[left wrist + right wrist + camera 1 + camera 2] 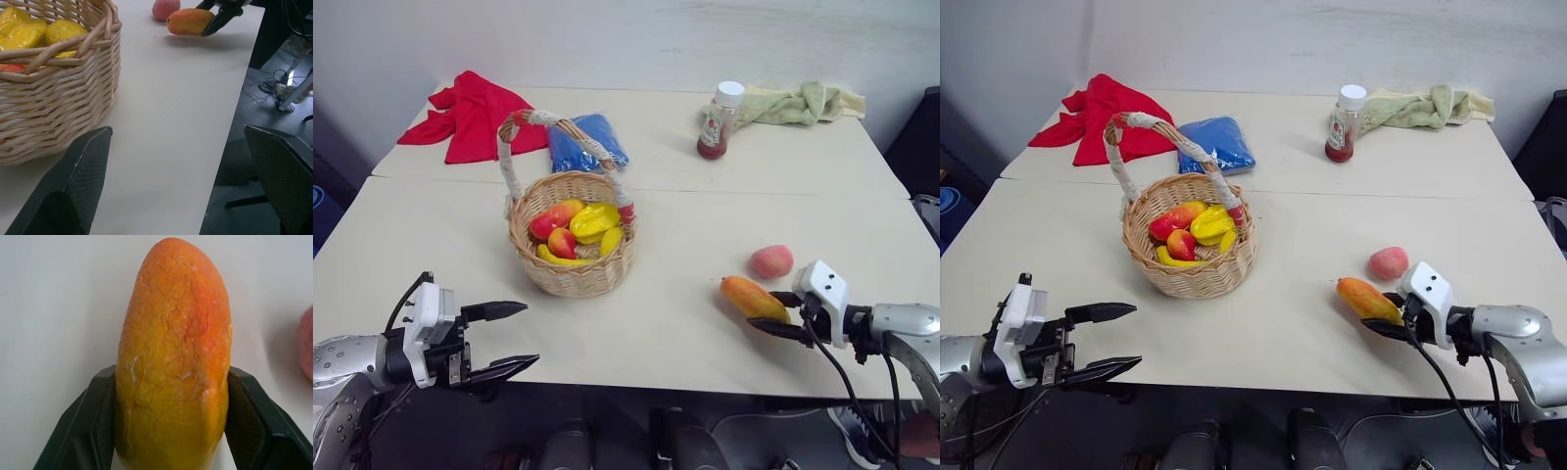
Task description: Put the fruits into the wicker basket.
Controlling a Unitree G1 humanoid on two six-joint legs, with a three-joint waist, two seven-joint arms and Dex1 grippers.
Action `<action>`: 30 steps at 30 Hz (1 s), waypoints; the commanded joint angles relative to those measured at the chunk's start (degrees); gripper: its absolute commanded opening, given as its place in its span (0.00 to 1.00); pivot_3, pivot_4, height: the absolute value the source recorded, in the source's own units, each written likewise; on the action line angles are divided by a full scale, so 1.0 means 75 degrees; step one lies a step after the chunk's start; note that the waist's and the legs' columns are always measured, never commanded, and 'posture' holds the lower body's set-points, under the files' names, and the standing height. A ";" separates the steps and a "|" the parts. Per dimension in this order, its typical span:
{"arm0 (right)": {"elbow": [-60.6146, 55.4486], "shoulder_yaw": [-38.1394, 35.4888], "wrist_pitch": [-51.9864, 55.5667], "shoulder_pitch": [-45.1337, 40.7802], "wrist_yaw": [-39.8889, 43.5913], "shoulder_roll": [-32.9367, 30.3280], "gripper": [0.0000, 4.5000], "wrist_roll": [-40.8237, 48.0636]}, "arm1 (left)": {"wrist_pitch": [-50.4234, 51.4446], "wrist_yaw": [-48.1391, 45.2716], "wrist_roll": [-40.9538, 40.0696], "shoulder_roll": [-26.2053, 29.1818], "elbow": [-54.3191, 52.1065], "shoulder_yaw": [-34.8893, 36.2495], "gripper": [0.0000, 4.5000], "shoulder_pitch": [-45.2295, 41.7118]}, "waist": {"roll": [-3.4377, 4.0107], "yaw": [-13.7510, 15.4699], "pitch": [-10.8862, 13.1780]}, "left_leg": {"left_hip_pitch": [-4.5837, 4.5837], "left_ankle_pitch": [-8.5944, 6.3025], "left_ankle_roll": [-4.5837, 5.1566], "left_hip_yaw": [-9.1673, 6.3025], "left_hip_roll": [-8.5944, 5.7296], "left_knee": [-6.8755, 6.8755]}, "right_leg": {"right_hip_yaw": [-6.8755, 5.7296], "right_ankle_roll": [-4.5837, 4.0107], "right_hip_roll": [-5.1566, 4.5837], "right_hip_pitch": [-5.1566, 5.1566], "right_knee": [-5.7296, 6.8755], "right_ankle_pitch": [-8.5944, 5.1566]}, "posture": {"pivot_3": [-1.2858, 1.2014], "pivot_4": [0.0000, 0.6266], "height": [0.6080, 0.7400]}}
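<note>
Both black fingers of the right gripper (168,423) press against the sides of the mango (173,357), one on each flank of its yellow end, so the fruit is pinched between them above the table (685,323). Its orange tip points away from the gripper, toward the middle of the table. Just beyond the mango, a little farther from the gripper, sits the round pink peach (771,261) — close to the mango, though whether the two touch cannot be told.

Across the table's near edge, the left gripper (509,339) hangs with its two fingers spread apart and nothing between them, pointing toward the right gripper. Just ahead of it stands the wicker basket (574,276), upright, its arched handle wrapped in whitish cloth — inside lie several yellow and red fruits (579,228).

Farther off, behind the basket, are a blue packet (1217,144) and a red cloth (470,113). A red-filled bottle (719,120) with a white cap stands beside a pale green towel (798,104).
</note>
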 commanded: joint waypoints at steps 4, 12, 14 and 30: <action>-0.1851 0.0699 0.1141 -0.1933 0.0495 0.1013 0.53 0.1833 | 0.0230 0.0453 -0.0979 -0.0620 -0.0143 0.0910 1.00 0.0252 | -0.0003 -0.0166 0.0002 | 0.0002 0.0002 -0.0005 -0.0006 0.0016 0.0003 | 0.0001 0.0001 0.0003 -0.0002 0.0014 0.0001 | 0.52 0.24 1.00; -0.1631 0.2235 0.2941 -0.5270 -0.1888 0.3914 0.53 0.1644 | 0.0193 0.0424 -0.1059 -0.0989 0.0266 0.1660 1.00 0.1203 | -0.0009 -0.0184 -0.0001 | -0.0032 0.0006 -0.0024 -0.0024 0.0016 -0.0004 | -0.0008 -0.0016 -0.0022 -0.0047 0.0034 -0.0007 | 0.52 0.24 1.00; -0.1229 0.2651 0.2824 -0.5609 -0.2189 0.4370 0.53 0.1138 | 0.0148 0.0453 -0.1008 -0.1081 0.0267 0.1698 1.00 0.1288 | -0.0025 -0.0144 -0.0011 | -0.0072 0.0010 -0.0031 -0.0029 0.0003 -0.0001 | -0.0013 -0.0016 -0.0041 -0.0083 0.0044 -0.0007 | 0.52 0.24 1.00; -0.1224 0.2459 0.1172 -0.5079 -0.1017 0.4858 1.00 0.0981 | -0.0001 0.0594 -0.1014 -0.1230 -0.0205 0.1412 1.00 0.0926 | -0.0033 -0.0182 -0.0016 | -0.0093 0.0011 -0.0008 -0.0013 -0.0009 0.0009 | -0.0019 -0.0007 -0.0054 -0.0104 0.0071 -0.0002 | 0.52 0.24 1.00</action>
